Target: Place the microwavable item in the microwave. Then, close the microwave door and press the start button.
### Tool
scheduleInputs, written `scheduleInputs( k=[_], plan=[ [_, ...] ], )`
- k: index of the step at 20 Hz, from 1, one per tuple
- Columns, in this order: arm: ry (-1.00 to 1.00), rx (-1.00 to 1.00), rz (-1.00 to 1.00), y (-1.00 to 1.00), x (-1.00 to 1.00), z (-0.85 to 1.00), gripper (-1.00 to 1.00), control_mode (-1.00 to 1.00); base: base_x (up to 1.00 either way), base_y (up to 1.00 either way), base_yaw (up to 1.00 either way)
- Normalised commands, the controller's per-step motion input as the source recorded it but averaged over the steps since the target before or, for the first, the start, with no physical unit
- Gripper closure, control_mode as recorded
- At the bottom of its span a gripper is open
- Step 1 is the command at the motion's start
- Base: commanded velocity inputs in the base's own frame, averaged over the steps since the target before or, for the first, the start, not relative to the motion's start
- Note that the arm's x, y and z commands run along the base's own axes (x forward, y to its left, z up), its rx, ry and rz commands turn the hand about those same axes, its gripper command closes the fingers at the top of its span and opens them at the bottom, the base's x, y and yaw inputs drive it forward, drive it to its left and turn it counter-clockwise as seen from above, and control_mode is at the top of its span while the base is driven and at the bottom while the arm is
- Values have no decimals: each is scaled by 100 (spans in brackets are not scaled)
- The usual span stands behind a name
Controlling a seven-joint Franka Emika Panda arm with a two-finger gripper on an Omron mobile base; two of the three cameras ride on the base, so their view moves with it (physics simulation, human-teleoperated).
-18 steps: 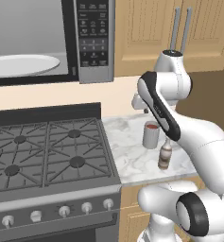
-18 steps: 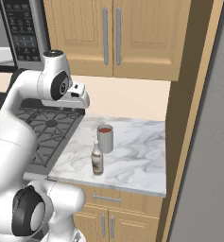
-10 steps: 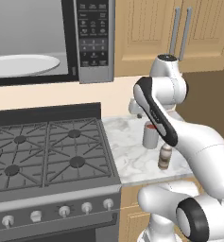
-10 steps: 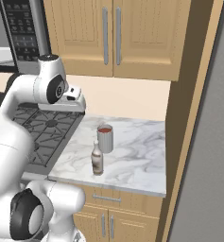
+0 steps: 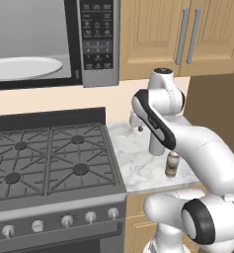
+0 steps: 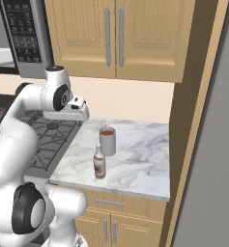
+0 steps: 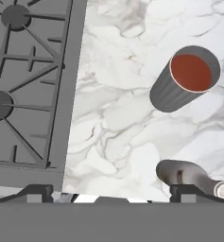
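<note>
- The microwave's [image 5: 54,44] dark button panel [image 5: 98,37] is showing rows of keys, but I am finding the writing too small to read.
- The grey ribbed cup [image 7: 182,80], reddish on top, is standing on the veined marble counter [image 7: 118,118], just beside a small brown bottle [image 6: 99,163].
- My gripper [image 7: 108,193] is hovering above the counter with its tips wide apart, holding nothing.
- The stove's [image 5: 49,158] dark grates are lying alongside.

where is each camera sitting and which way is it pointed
Left base view: behind the arm on its left, facing forward and down at the stove and the open microwave; the arm rises at lower right.
Right base view: behind on the right, facing the marble counter; the arm rises at lower left.
Hand view: on the hand, looking down at the cup.
Shared: both base views show the bottle.
</note>
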Motion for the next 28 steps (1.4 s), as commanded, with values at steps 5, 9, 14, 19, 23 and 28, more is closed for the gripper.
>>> scheduleInputs(
  k=[5, 9, 14, 19, 23, 28],
  plan=[
    [7, 0, 0, -25, 10, -8, -100, -100, 0, 0, 0],
    [1, 0, 0, -31, 5, -16, -100, -100, 0, 0, 0],
    [2, 0, 3, -26, 18, -33, -100, -100, 0, 0, 0],
    [2, 0, 5, -18, 21, -41, -100, -100, 0, 0, 0],
    [1, 0, 1, -21, 12, -25, -100, -100, 0, 0, 0],
    [7, 0, 0, -13, 12, -3, -100, -100, 0, 0, 0]
  ],
)
